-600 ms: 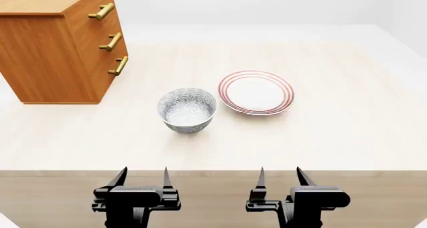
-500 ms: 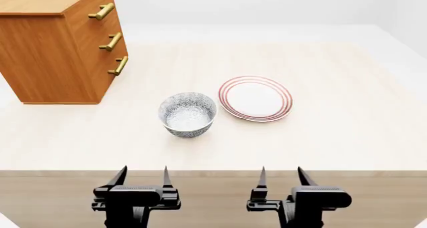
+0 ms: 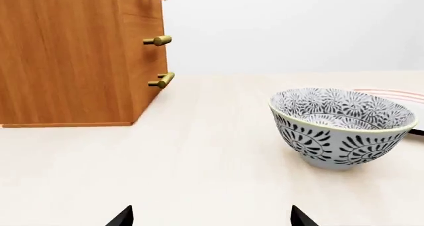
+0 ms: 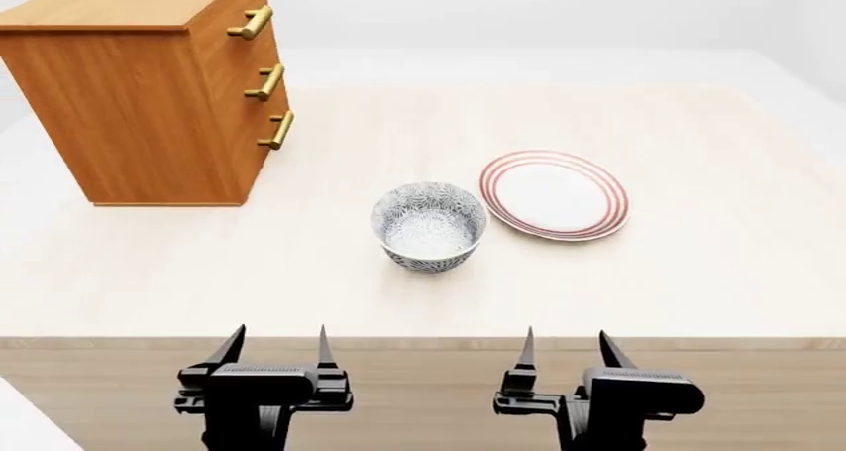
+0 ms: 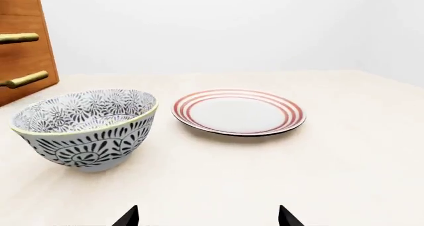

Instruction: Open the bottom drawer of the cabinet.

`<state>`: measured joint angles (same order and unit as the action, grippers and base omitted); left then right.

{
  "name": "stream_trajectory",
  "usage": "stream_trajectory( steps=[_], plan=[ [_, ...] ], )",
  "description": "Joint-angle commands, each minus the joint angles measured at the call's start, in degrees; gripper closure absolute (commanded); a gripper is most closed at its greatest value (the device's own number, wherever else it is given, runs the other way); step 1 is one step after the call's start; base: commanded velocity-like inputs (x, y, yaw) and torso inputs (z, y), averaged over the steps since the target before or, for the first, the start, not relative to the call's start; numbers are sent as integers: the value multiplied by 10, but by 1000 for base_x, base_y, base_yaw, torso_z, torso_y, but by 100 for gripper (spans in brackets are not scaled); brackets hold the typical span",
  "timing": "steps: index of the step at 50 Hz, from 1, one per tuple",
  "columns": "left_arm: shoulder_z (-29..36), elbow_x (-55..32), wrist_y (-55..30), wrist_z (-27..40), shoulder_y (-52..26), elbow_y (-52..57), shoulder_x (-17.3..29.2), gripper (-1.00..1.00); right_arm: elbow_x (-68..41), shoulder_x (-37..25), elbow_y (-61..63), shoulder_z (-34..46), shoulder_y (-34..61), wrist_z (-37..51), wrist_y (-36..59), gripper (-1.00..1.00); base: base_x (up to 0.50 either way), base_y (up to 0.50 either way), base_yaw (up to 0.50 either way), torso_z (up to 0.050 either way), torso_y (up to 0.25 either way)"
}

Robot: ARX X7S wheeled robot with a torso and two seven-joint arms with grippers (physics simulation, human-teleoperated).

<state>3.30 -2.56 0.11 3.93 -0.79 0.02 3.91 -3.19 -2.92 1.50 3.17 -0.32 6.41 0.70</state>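
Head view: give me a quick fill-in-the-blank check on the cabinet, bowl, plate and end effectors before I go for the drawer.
1. The cabinet has ____ brass-handled drawers, all shut.
2. The bottom drawer is the one nearest the ____.
3. The patterned bowl sits between the cabinet and the red-ringed ____.
4. The left end effector and right end effector both have jaws ____, holding nothing.

Missing words: three; table; plate; open

The cabinet — a boxy orange-brown wooden chest — stands upright at the table's far left. Its bottom drawer sits shut, flush beneath two others, brass bar handle protruding.
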Motion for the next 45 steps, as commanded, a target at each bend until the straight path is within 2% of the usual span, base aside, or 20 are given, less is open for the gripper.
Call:
stream_trajectory(
  steps=[1,4,5,7,10,29,45],
  plan=[
    [12,-4,-41,13,-14,16,11,-100,-10,-12,20,15,9,16,42,-100,0,0,0,0,0],
    [19,-3,-139,12,-42,79,20,-100,-28,-25,103,15,32,12,148,-100,0,0,0,0,0],
    [24,4,-175,13,-58,108,26,-100,-36,-32,164,11,57,16,225,-100,0,0,0,0,0],
    [16,-6,-256,12,-98,178,32,-100,-51,-40,222,6,82,17,287,-100,0,0,0,0,0],
    [10,-5,-284,19,-126,213,37,-100,-57,-47,263,4,113,24,343,-100,0,0,0,0,0],
    [19,-16,-229,16,-118,154,42,-100,-73,-52,221,5,102,19,301,-100,456,0,0,0,0],
    [18,-26,-226,22,-118,150,52,-100,-74,-57,216,18,111,27,301,-100,500,0,0,0,0]
  ],
)
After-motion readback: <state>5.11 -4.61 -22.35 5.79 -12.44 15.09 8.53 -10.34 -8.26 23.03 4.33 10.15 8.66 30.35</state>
